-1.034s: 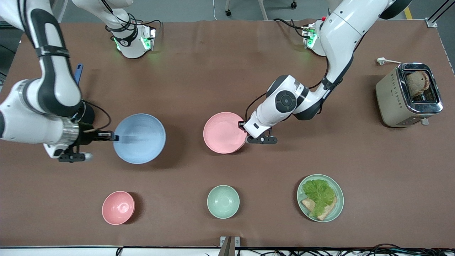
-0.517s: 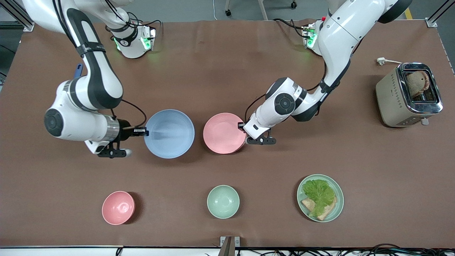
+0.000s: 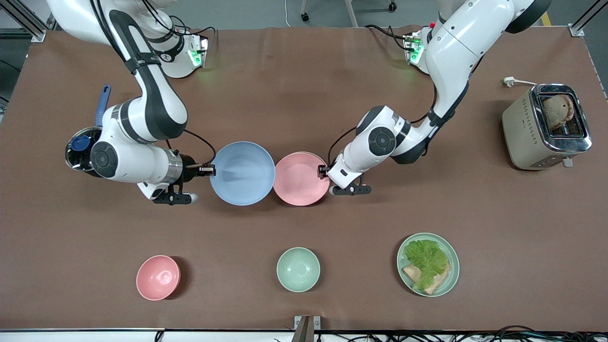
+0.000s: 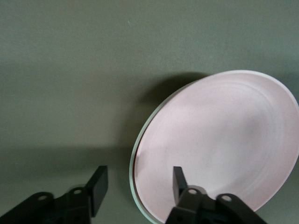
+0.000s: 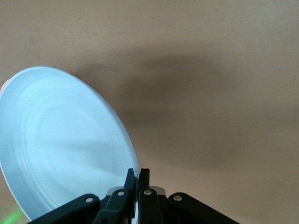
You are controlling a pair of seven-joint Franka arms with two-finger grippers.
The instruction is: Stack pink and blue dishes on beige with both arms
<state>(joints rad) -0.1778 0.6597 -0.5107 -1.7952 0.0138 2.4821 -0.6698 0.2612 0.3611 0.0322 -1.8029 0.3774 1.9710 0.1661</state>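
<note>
My right gripper (image 3: 209,169) is shut on the rim of the pale blue plate (image 3: 242,173), which hangs tilted above the table with its shadow beneath. In the right wrist view the right gripper (image 5: 138,175) pinches the blue plate (image 5: 60,140) at its edge. The blue plate's edge reaches the edge of the pale pink plate (image 3: 300,178). The pink plate (image 4: 219,140) lies on another plate whose pale rim (image 4: 131,173) alone shows; its colour looks beige. My left gripper (image 3: 326,170) is open and straddles the pink plate's rim, as the left gripper (image 4: 138,179) shows in its own wrist view.
Nearer the front camera stand a small pink bowl (image 3: 158,277), a mint-green bowl (image 3: 298,269) and a mint plate with lettuce (image 3: 428,264). A toaster (image 3: 546,126) sits at the left arm's end. A lidded saucepan (image 3: 80,151) with a blue handle is by the right arm.
My right arm has carried the blue plate across the table until its edge reaches the pink plate. The left gripper has stayed at the pink plate's rim.
</note>
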